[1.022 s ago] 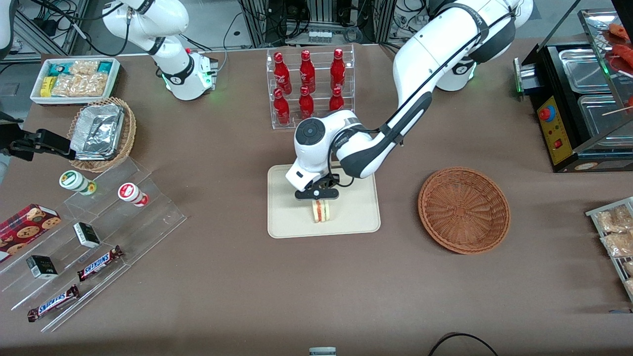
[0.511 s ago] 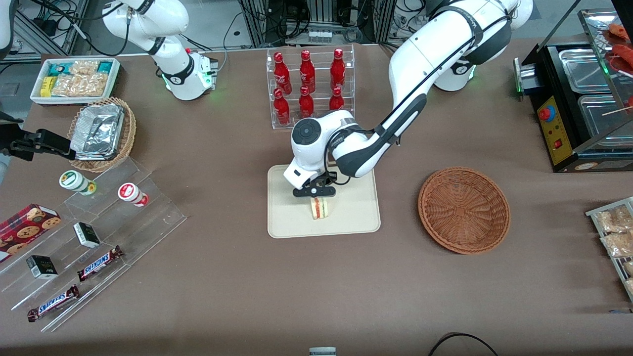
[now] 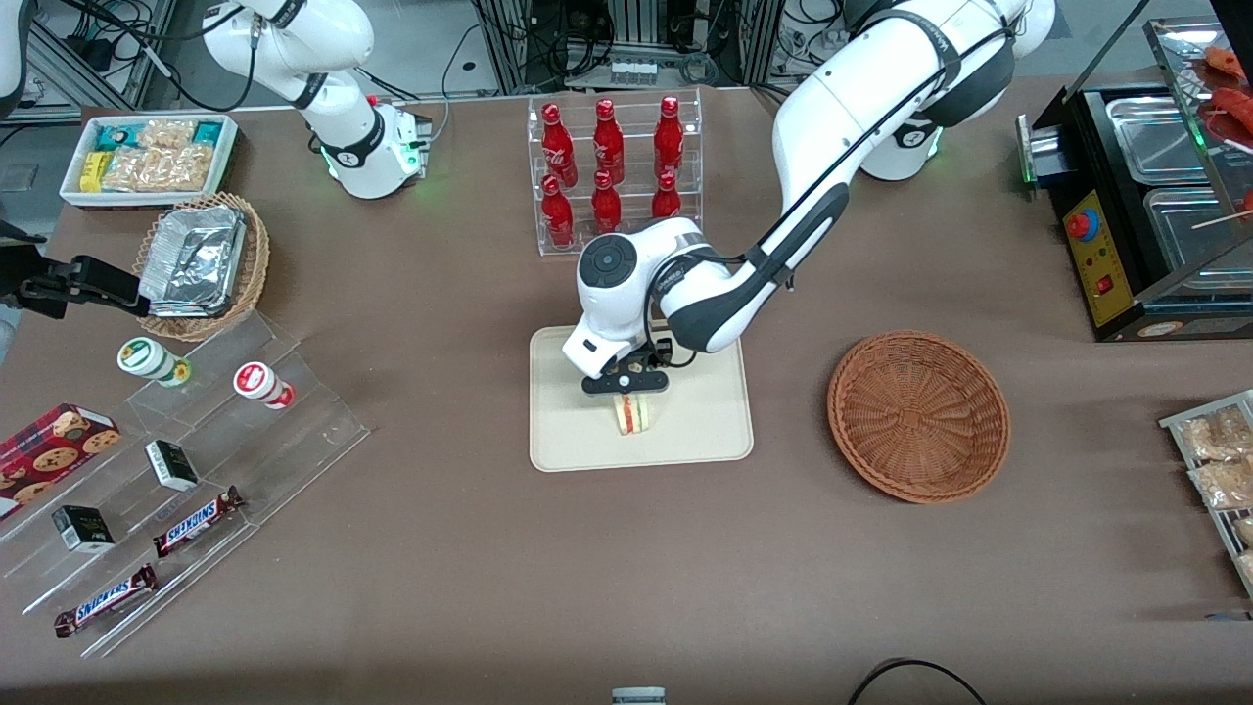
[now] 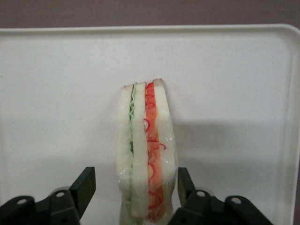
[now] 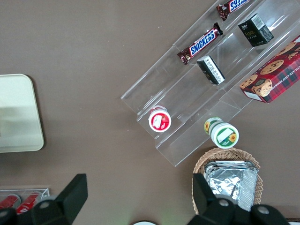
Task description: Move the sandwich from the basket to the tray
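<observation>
The arm reaches down over the tray point(image 3: 705, 431). The gripper point(image 4: 136, 190) straddles the sandwich point(image 4: 146, 150), fingers point(image 4: 85, 187) apart. The sandwich stands on edge, lengthwise between them.

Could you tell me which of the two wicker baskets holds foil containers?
The lighter tan basket at the parked arm's end; the reddish-brown basket holds nothing. The gripper is over the tray.

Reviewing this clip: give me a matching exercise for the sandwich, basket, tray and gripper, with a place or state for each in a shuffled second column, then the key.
Column one:
1. sandwich
2. basket
3. tray
4. gripper

Column two:
A. holds nothing, lies toward the working arm's end of the table
B. stands on its edge on the tray, filling layers showing
C. jaws open, one on either side of the sandwich
D. flat on the table, nearer the front camera than the red bottles

Pairs: 1-B, 2-A, 3-D, 4-C
</observation>
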Motion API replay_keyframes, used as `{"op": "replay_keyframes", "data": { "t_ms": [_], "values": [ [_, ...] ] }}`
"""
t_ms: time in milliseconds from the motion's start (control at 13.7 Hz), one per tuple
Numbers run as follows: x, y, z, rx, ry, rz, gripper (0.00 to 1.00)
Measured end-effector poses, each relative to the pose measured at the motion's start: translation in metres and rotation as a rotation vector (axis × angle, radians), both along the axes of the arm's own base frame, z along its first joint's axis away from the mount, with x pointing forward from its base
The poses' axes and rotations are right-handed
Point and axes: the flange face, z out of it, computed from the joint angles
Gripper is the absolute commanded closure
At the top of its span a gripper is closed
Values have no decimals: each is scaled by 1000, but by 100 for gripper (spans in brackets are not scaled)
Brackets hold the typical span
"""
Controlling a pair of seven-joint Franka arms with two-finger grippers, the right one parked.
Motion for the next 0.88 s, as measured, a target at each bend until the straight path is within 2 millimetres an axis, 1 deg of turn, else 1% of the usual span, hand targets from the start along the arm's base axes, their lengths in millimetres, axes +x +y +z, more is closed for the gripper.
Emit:
{"op": "replay_keyframes", "data": {
  "t_ms": [146,292,438,584,730,876],
  "values": [
    [17,14,42,6,-36,77,0],
    [30,34,93,-6,-49,152,0],
    [39,58,139,-18,-53,213,0],
    [44,80,174,-17,-68,255,0],
    [46,102,202,-15,-49,304,0],
    [50,130,228,-8,-29,335,0]
  ]
}}
